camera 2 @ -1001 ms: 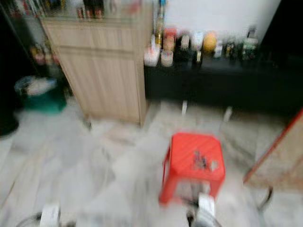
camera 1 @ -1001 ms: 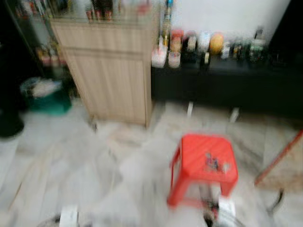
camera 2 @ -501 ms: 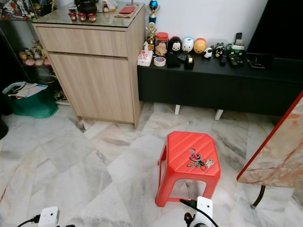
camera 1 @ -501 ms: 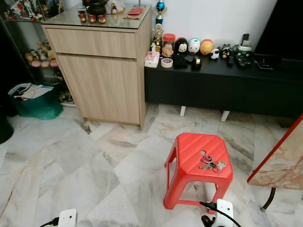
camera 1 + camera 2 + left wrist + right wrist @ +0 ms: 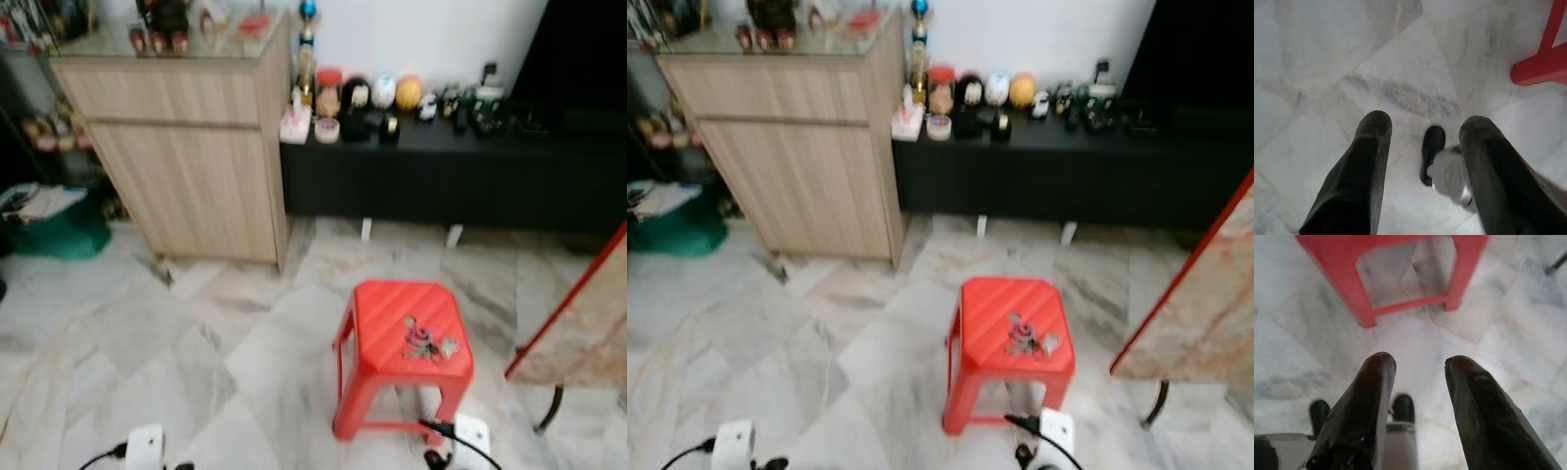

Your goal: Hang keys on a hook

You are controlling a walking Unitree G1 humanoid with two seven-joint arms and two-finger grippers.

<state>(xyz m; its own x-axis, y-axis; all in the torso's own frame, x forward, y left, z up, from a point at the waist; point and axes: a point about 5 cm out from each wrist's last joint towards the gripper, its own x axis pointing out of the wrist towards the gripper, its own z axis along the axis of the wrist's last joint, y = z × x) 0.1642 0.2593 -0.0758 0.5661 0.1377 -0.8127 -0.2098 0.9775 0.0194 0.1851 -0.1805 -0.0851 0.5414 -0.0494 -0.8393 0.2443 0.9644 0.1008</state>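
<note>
A bunch of keys (image 5: 425, 343) with a pink tag lies on top of a red plastic stool (image 5: 367, 318) on the marble floor, a little right of centre. My left gripper (image 5: 1425, 132) hangs open above bare floor, with a red stool leg (image 5: 1542, 68) off to one side. My right gripper (image 5: 1418, 364) is open too, pointing at the floor just short of the stool's legs (image 5: 1364, 316). Nothing is between either pair of fingers. I cannot make out a hook.
A light wooden cabinet (image 5: 191, 157) stands at the back left. A low black sideboard (image 5: 441, 171) with small figurines runs along the white wall. A green bag (image 5: 54, 220) sits at far left. A marble-topped table edge (image 5: 578, 323) juts in at right.
The head views have shifted and blurred slightly, so the camera moved; the stool now sits a little further left in the picture. The keys lie where they were.
</note>
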